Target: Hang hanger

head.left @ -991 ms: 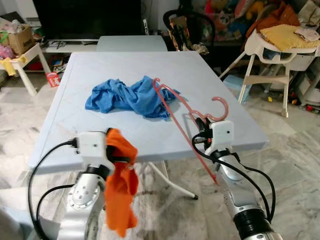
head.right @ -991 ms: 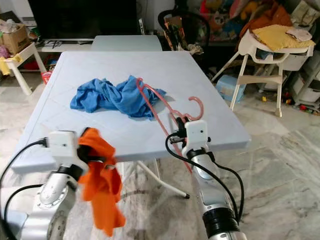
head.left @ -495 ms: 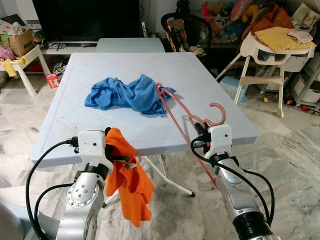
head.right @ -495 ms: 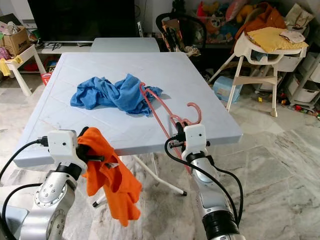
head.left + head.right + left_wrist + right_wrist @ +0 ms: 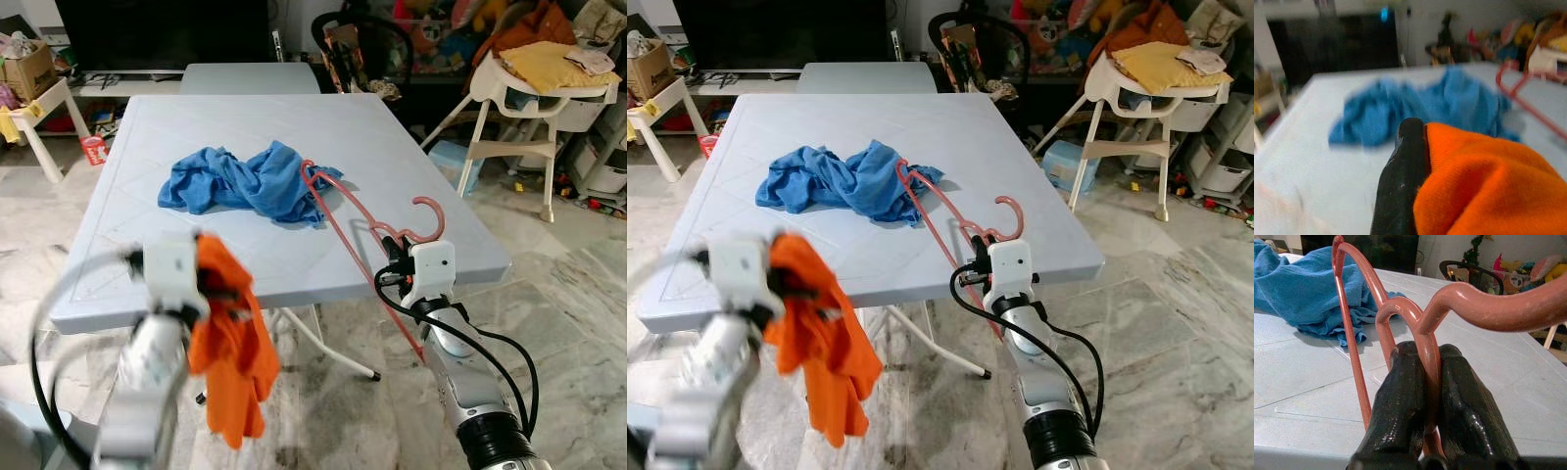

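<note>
While the left tool gripped an orange garment off the table's front edge, the right tool pinched a pink hanger shut.

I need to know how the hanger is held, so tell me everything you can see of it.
The hanger is salmon-pink, looks like plastic, with a curved hook and thin arms. The right pincer is shut on its neck beside the hook. It is tilted, its far shoulder reaching over the table toward the blue cloth, its lower arm dropping below the table edge.
</note>
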Available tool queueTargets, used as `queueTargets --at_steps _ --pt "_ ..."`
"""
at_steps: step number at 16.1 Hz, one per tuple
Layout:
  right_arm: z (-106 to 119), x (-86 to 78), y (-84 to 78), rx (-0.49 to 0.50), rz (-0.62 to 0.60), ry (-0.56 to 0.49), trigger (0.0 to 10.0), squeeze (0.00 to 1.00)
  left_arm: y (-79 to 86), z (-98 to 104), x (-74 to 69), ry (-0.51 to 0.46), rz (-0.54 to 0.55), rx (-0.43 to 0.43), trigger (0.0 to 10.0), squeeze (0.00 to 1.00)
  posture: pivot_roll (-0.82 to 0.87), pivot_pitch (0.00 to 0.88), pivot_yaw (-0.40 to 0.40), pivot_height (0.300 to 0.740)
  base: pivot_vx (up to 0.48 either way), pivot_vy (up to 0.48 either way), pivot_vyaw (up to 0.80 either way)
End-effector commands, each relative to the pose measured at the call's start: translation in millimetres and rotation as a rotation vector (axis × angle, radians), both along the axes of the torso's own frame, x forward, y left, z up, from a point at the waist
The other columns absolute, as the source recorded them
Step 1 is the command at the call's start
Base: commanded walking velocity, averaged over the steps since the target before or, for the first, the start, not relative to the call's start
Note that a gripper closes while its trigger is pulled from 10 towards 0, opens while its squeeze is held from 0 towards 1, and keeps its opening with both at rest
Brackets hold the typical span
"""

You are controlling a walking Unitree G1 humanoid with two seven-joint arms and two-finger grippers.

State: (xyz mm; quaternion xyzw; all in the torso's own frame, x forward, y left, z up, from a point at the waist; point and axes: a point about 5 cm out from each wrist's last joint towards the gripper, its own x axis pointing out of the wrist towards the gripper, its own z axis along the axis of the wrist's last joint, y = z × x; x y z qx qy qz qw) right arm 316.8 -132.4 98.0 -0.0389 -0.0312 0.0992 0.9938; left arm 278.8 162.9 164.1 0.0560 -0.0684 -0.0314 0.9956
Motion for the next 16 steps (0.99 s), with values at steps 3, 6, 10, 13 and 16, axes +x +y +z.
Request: queueTargets --at_steps 3,6,10,13,16 --pt "-3 -2.0 -2.1 -0.005 -0.002 0.021 10.0 0.00 11.7 79 36.6 -0.242 -0.026 0.093 10.0 0.00 0.03 0.000 -0.019 0.740 0.000 0.000 0.00" --pt "-4 -4.9 -2.3 -0.010 0.000 0.024 10.0 0.00 32.6 114 72.4 -0.304 0.018 0.185 10.0 0.00 0.01 0.000 -0.008 0.740 0.000 0.000 0.00" --pt "-8 -12.5 -5.0 -0.018 -0.007 0.035 10.0 0.00 62.6 182 120.9 -0.340 0.174 0.417 10.0 0.00 -0.03 0.011 0.005 0.740 0.000 0.000 0.00" --pt "-8 -16.2 -4.7 -0.018 -0.008 0.035 10.0 0.00 66.0 255 115.9 -0.466 0.313 0.365 10.0 0.00 -0.06 0.018 0.020 0.740 0.000 0.000 0.00" --pt "-6 -20.4 -3.7 -0.013 -0.019 0.032 10.0 0.00 43.9 313 97.9 -0.685 0.338 0.415 10.0 0.00 -0.08 0.027 0.036 0.740 0.000 0.000 0.00"
